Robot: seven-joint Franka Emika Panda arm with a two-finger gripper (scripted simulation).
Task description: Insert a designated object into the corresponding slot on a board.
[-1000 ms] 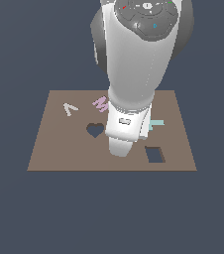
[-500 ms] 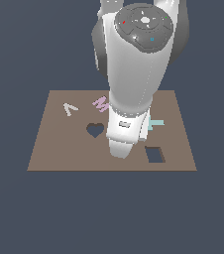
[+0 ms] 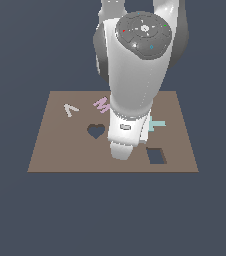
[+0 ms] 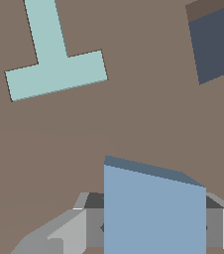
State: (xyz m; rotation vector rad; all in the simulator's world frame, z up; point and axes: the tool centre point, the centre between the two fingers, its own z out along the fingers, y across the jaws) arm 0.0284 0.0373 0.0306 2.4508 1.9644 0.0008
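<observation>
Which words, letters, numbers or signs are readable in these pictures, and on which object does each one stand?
No printed text is readable in either view.
The pink piece on the board is itself shaped like the letter "M".
The teal piece is shaped like a "T".
The pale piece resembles a "V" or caret.
The small coloured dots on the arm's top cap are too small to read as signs.

- Arm (image 3: 135, 85) reaching steeply down, wrist (image 3: 125, 137) pointing at the board.
- Gripper (image 4: 153, 225) w/ jaws clamping the blue tile (image 4: 153, 208).
</observation>
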